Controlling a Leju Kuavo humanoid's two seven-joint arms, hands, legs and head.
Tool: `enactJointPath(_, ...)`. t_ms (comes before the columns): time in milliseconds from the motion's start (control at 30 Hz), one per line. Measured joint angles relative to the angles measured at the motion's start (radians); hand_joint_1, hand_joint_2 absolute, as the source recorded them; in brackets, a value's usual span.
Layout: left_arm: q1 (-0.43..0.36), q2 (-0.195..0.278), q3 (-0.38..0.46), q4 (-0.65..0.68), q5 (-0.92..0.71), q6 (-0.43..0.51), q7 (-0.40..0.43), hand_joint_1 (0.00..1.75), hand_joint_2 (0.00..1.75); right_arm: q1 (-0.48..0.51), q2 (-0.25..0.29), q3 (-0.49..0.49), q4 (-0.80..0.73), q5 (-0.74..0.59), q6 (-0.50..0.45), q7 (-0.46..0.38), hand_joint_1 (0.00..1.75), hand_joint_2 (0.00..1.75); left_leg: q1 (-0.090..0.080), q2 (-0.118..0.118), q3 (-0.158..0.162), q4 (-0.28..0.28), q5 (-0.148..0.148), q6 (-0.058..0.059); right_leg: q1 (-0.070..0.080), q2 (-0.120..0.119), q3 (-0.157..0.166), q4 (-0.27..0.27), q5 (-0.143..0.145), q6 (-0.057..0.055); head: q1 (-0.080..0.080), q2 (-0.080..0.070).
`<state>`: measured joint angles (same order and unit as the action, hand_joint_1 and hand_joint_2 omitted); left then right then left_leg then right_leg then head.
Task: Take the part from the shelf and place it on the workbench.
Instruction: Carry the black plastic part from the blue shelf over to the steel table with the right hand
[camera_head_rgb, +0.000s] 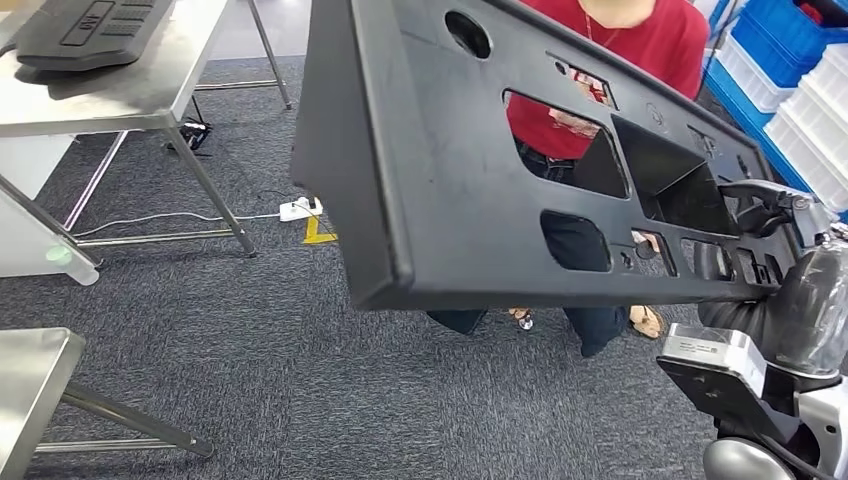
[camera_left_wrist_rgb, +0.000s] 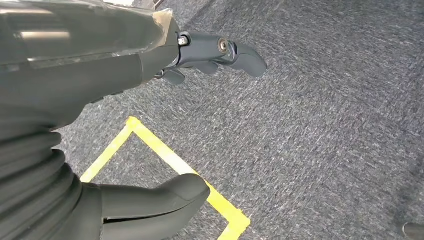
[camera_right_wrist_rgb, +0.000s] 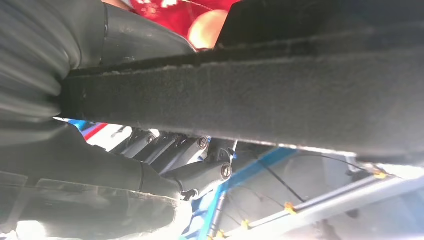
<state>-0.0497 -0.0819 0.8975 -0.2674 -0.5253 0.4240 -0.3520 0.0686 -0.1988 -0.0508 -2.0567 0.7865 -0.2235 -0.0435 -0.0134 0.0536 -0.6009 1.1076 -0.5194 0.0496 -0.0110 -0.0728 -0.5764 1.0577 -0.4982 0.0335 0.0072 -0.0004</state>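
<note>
Hidden and cut-off parts around the black panel (camera_head_rgb: 480, 160)

The panel's upper edge is cut off by the top of the head view, and much of a person in a red top (camera_head_rgb: 640, 50) is hidden behind it, glimpsed partly through its cut-outs. The right hand (camera_head_rgb: 770, 210) is partly covered by the panel's end; in the right wrist view its fingers (camera_right_wrist_rgb: 175, 147) are partly masked by the panel's edge.

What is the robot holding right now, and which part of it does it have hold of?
The right hand grips the large black panel at its right end, fingers wrapped over the edge. The left hand holds nothing, open above the carpet.
</note>
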Motion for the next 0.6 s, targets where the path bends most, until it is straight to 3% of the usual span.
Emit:
enactJointPath(67,-0.002,0.000,0.000,-0.004,0.000,0.000,-0.001,0.00,1.75,0.003,0.000,-0.001,-0.005,0.001,0.001,-0.001,1.75,1.75,-0.013,0.024,0.023,-0.054,0.010,0.007,0.005,-0.018,0.003,-0.001,-0.002,0.001,0.000,0.000)
enactJointPath(133,0.001,0.000,0.000,-0.004,0.000,0.000,-0.002,0.00,1.75,0.004,0.001,-0.001,-0.010,0.001,0.001,-0.001,1.75,1.75,-0.013,0.000,0.025,-0.063,0.018,0.009,0.006,-0.033,0.004,-0.001,-0.004,0.004,0.001,0.000)
enactJointPath(200,0.002,-0.001,0.000,-0.004,0.000,0.000,-0.002,0.00,1.75,0.005,0.000,-0.003,-0.014,0.001,0.001,-0.001,1.75,1.75,-0.008,-0.021,0.035,-0.078,0.032,0.016,0.004,0.001,-0.008,0.030,-0.021,0.007,0.002,0.000)
enactJointPath(267,0.000,-0.002,0.000,-0.005,0.000,0.000,-0.002,0.00,1.75,0.008,-0.001,-0.005,-0.015,0.001,0.001,-0.002,1.75,1.75,-0.004,-0.046,0.039,-0.084,0.040,0.022,0.002,0.052,-0.054,0.131,-0.065,0.005,0.005,0.000)
enactJointPath(333,0.000,-0.003,0.000,-0.005,0.000,-0.001,-0.002,0.00,1.75,0.012,-0.002,-0.006,-0.016,0.001,0.001,-0.002,1.75,1.75,-0.004,-0.072,0.037,-0.083,0.041,0.023,0.002,0.066,-0.109,0.240,-0.101,0.006,0.008,0.000)
enactJointPath(367,0.002,-0.004,0.000,-0.005,0.000,-0.001,-0.002,0.00,1.75,0.014,-0.002,-0.006,-0.016,0.001,0.001,-0.002,1.75,1.75,-0.004,-0.086,0.038,-0.083,0.041,0.023,0.002,0.068,-0.119,0.254,-0.098,0.011,0.008,0.000)
enactJointPath(400,0.003,-0.004,0.000,-0.005,0.000,-0.001,-0.002,0.00,1.75,0.015,-0.002,-0.006,-0.016,0.001,0.001,-0.002,1.75,1.75,-0.004,-0.100,0.040,-0.082,0.041,0.023,0.002,0.070,-0.111,0.230,-0.081,0.018,0.008,0.000)
enactJointPath(467,0.004,-0.005,0.000,-0.005,0.000,-0.001,-0.002,0.00,1.75,0.015,-0.002,-0.007,-0.016,0.000,0.001,-0.002,1.75,1.75,-0.004,-0.127,0.044,-0.082,0.039,0.021,0.002,0.091,-0.054,0.097,-0.020,0.030,0.008,0.000)
enactJointPath(533,0.003,-0.007,0.000,-0.005,0.000,-0.001,-0.002,0.00,1.75,0.014,-0.002,-0.007,-0.017,0.000,0.001,-0.002,1.75,1.75,-0.005,-0.149,0.041,-0.080,0.038,0.015,0.003,0.114,-0.006,-0.008,0.019,0.024,0.008,0.000)
enactJointPath(600,0.006,-0.008,0.000,-0.005,0.000,-0.001,-0.002,0.00,1.75,0.014,-0.003,-0.007,-0.018,0.001,0.001,-0.002,1.75,1.75,-0.004,-0.164,0.034,-0.080,0.039,0.007,0.007,0.111,0.004,-0.027,0.024,0.010,0.007,0.000)
